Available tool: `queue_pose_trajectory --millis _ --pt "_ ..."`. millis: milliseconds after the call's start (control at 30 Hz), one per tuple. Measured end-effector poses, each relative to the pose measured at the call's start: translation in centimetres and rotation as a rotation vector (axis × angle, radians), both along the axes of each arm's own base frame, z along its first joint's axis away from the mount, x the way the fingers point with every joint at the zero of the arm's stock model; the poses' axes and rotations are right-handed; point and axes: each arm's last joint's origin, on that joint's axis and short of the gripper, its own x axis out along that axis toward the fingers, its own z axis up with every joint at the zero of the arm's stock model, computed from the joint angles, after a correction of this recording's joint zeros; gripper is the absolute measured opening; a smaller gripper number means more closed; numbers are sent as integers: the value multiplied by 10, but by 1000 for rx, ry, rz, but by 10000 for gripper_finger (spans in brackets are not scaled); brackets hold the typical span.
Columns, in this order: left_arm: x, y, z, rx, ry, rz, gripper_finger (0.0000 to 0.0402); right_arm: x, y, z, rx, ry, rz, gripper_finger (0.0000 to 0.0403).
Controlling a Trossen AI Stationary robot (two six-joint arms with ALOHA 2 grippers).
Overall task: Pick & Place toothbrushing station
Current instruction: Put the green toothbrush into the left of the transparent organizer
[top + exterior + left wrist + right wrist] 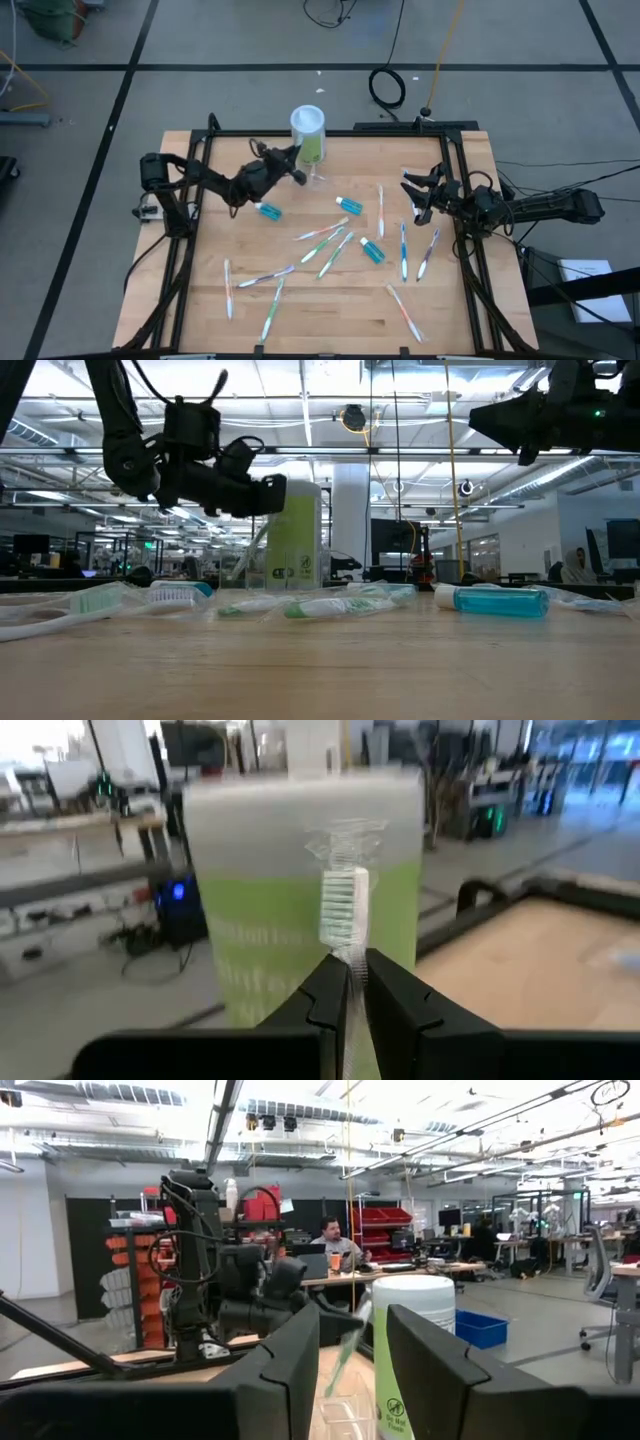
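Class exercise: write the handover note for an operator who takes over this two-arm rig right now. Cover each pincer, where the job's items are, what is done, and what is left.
Left pincer: shut on a toothbrush, bristles up, held above the table beside the green canister.
Right pincer: open, holding nothing, raised over the table's right side.
Clear holder: stands on the table next to the canister, just under the left pincer.
Done: one toothbrush picked up and brought to the holder.
Left: lower it into the holder. Other toothbrushes and small blue bottles lie scattered across the table.
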Motion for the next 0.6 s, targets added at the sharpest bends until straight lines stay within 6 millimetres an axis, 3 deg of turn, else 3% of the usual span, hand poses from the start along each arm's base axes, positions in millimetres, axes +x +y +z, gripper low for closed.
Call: queue_pose_trajectory --millis 167,400,600 --pt "3 -11 -3 -28 19 -10 31 0 0 0 0 0 0 116" --pt "1 -37 5 8 174 79 33 0 0 0 -14 1 -5 116" --pt "-7 -45 11 -78 198 112 77 0 0 1 -27 -4 -10 116"
